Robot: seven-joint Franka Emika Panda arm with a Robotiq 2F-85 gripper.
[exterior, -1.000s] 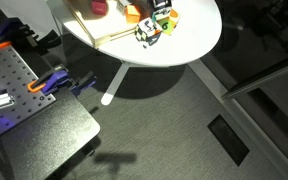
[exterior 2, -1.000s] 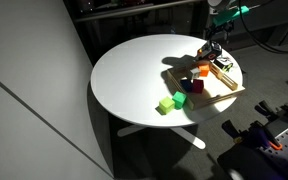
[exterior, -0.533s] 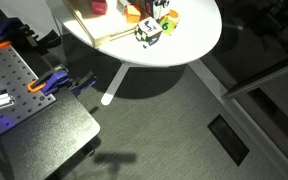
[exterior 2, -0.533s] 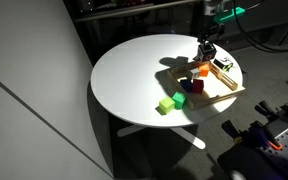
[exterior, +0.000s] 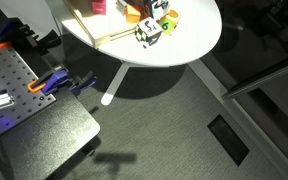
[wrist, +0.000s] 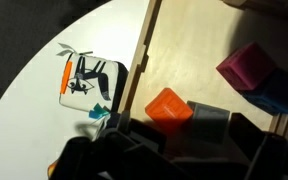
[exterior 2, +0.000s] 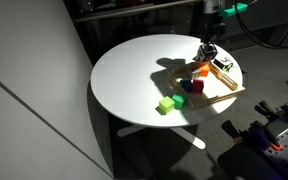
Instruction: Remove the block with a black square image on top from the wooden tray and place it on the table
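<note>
One small pale cube with black marks and an orange streak [wrist: 88, 80] is sitting on the round white tabletop [wrist: 29, 70], left of centre in the wrist view, just outside the raised rim of the shallow light wooden tray [wrist: 140, 58] and not quite touching it. An exterior view shows it as a black-and-white block [exterior: 149, 33] near the top of the frame. Inside the tray there's an orange cube [wrist: 168, 106] at lower centre, with a pink cube [wrist: 246, 68] and something blue [wrist: 284, 92] at the right edge. The dark Robotiq gripper [wrist: 184, 148] is a blurry mass along the bottom, so I can't tell how far it's open; nothing shows in its grip. A yellow-green cube [exterior 2: 166, 104] sits on the table, below and left of the tray.
</note>
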